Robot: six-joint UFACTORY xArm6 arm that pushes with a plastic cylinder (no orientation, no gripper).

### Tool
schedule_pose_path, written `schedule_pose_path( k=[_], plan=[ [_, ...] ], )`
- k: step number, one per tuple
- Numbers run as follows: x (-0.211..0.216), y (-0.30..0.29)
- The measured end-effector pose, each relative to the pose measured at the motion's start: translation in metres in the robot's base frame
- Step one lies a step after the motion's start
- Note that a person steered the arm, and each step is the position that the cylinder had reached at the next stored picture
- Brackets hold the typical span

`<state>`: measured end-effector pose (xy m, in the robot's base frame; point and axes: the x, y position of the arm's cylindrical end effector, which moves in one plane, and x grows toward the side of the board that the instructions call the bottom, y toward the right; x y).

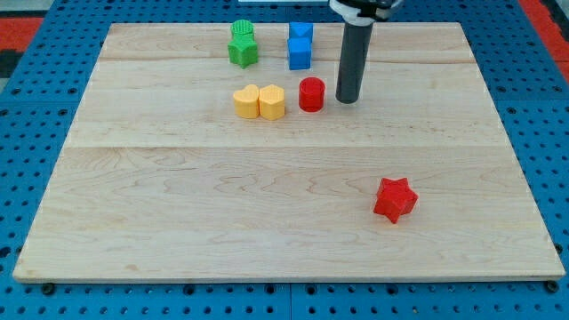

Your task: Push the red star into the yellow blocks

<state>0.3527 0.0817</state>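
The red star (395,198) lies at the view's lower right of the wooden board (178,204). Two yellow blocks sit side by side above the middle: a yellow heart-like block (246,101) and a yellow block (272,102) touching it. A red cylinder (311,93) stands just right of them. My tip (346,98) rests on the board just right of the red cylinder, well above and left of the red star.
A green star (243,52) with a green block (242,31) behind it sits near the top edge. Two blue blocks (300,46) stand to their right, left of the rod.
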Motion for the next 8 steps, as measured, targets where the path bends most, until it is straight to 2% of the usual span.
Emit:
schedule_pose_path(
  k=[2,3,4,5,6,7,8],
  plan=[
    [-0.003,-0.066],
    [0.014,0.004],
    [0.102,0.063],
    [0.168,0.080],
    [0.176,0.066],
    [0.222,0.032],
    [0.216,-0.022]
  ],
)
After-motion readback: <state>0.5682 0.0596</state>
